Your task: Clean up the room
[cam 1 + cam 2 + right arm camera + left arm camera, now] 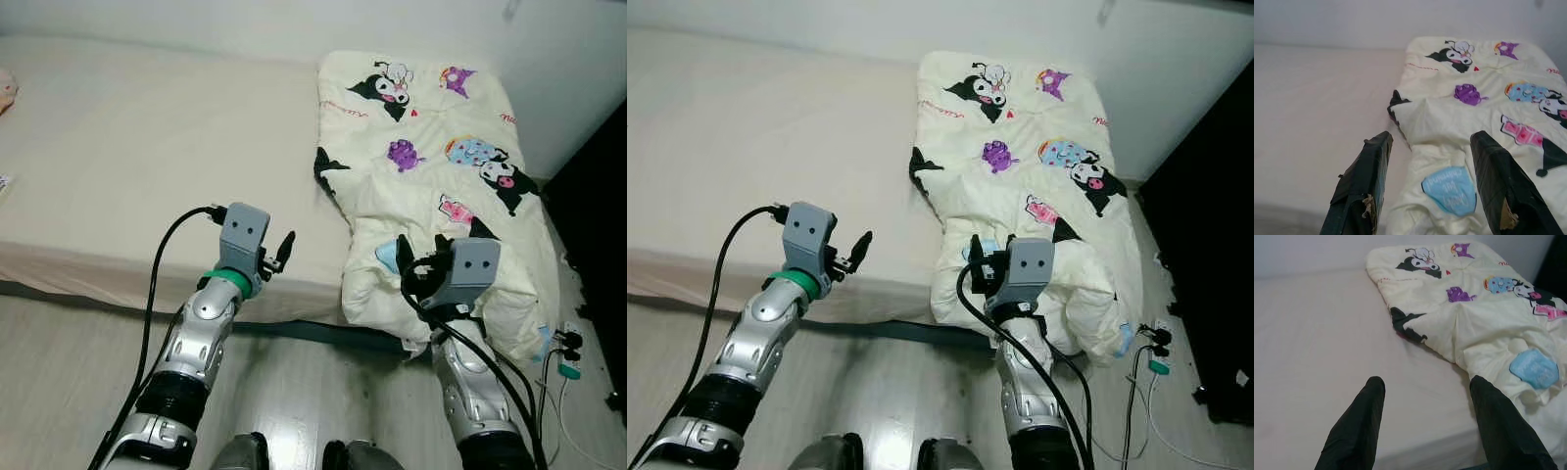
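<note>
A cream comforter [431, 166] printed with cartoon characters lies bunched along the right side of the bed [147, 147], its near end drooping over the bed's front edge. My right gripper [423, 257] hovers open just above that near end, by a light blue patch [1449, 191], and holds nothing. My left gripper [274, 257] is open too, held over the front edge of the bare beige sheet to the left of the comforter. In the left wrist view its fingers [1359, 421] frame the sheet and the comforter's edge [1469, 333].
A pale wooden floor [59, 362] runs in front of the bed. A power strip with plugs and cables [566, 357] lies on the floor at the right, beside dark furniture [598, 196]. A pinkish thing [6, 90] rests at the bed's far left edge.
</note>
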`<state>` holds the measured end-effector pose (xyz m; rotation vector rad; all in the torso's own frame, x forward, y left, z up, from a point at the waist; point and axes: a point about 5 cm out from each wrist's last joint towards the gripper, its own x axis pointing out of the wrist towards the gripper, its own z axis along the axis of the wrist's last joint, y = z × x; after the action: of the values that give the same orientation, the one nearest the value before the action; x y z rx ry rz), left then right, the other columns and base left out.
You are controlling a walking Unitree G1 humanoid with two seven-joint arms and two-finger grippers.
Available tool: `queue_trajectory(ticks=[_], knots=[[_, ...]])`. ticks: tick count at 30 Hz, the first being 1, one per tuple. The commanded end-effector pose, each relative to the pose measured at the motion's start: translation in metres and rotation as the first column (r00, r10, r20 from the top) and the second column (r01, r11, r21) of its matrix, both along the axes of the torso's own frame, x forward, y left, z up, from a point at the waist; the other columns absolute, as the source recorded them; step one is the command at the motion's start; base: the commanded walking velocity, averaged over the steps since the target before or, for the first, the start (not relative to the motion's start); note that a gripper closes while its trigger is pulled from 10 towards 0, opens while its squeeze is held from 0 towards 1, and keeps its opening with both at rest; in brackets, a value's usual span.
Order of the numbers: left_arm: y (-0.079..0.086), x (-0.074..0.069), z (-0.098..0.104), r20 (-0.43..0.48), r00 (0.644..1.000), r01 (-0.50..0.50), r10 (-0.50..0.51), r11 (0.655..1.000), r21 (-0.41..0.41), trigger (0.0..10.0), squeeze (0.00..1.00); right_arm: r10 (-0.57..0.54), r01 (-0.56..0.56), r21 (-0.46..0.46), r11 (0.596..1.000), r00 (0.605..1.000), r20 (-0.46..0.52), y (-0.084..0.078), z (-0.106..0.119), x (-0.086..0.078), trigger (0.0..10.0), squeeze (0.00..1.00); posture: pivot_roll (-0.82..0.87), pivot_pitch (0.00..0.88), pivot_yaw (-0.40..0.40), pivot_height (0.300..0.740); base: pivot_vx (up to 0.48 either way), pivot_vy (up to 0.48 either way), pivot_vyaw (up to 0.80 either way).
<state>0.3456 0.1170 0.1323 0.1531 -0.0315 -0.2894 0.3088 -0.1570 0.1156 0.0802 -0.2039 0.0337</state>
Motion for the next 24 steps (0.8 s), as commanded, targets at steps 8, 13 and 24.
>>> queue_trajectory(ticks=[8, 13, 24], knots=[[-0.0004, -0.0038, -0.01, -0.041, 0.999, 0.01, -0.009, 1.0, 0.015, 10.0, 0.0, -0.006, 0.007, 0.012, 1.0, 0.999, -0.04, -0.0009, -0.0092, -0.0021, 10.0, 0.0, -0.02, 0.116, 0.041, 0.615, 0.0, 0.0, 0.0], [-0.0009, -0.0041, -0.0102, -0.041, 0.999, 0.01, -0.009, 1.0, 0.014, 10.0, 0.0, -0.006, 0.006, 0.011, 1.0, 0.999, -0.04, -0.002, -0.0091, -0.0014, 10.0, 0.0, -0.02, 0.112, 0.039, 0.595, 0.0, 0.0, 0.0], [0.0011, -0.0048, -0.0077, -0.032, 0.999, 0.001, -0.001, 1.0, 0.019, 10.0, 0.0, -0.012, 0.013, 0.03, 0.999, 0.999, -0.044, -0.0037, -0.0094, -0.001, 10.0, 0.0, -0.01, 0.13, 0.042, 0.55, 0.0, 0.0, 0.0]])
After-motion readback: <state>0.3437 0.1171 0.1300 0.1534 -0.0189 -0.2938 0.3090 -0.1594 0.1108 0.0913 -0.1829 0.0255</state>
